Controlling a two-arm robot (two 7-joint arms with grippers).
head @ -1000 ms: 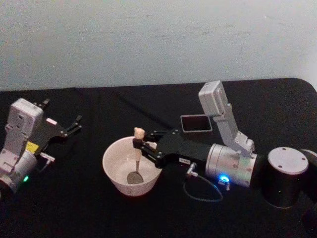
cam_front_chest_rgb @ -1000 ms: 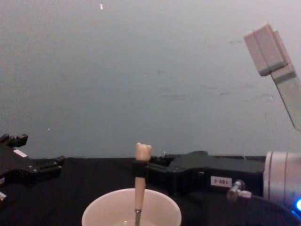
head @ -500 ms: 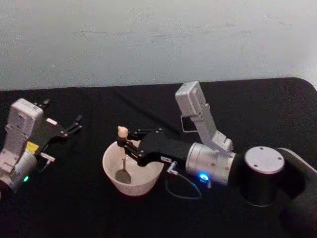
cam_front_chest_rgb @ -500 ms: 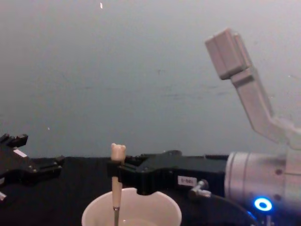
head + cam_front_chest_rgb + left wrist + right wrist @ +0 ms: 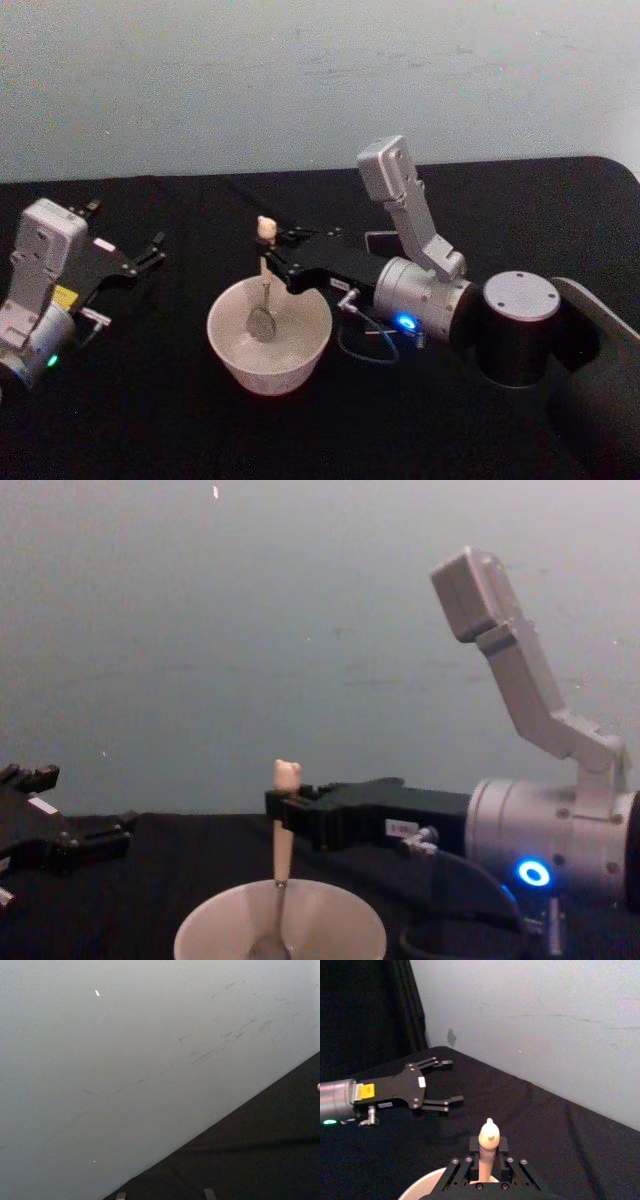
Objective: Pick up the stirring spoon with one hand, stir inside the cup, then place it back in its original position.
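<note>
The cream cup (image 5: pixel 222 345) stands on the black table in front of me, and its rim also shows low in the chest view (image 5: pixel 205 922). The stirring spoon (image 5: pixel 263 268) stands upright in it, bear head on top (image 5: pixel 287 772) and metal bowl down inside the cup. My right gripper (image 5: pixel 270 260) reaches in from the right and is shut on the spoon's beige handle (image 5: pixel 488 1152) just below the bear head. My left gripper (image 5: pixel 150 252) is parked at the left, open (image 5: pixel 444 1082) and well apart from the cup. The original position is hidden behind my right arm.
The black cloth of the table (image 5: pixel 150 420) spreads out around the cup. A pale wall (image 5: pixel 300 80) runs along the table's far edge. My right arm's silver body and cable (image 5: pixel 420 300) lie low just right of the cup.
My right gripper swept the spoon from the cup's right side to its left, then back toward the middle and far side. The left arm has not moved.
</note>
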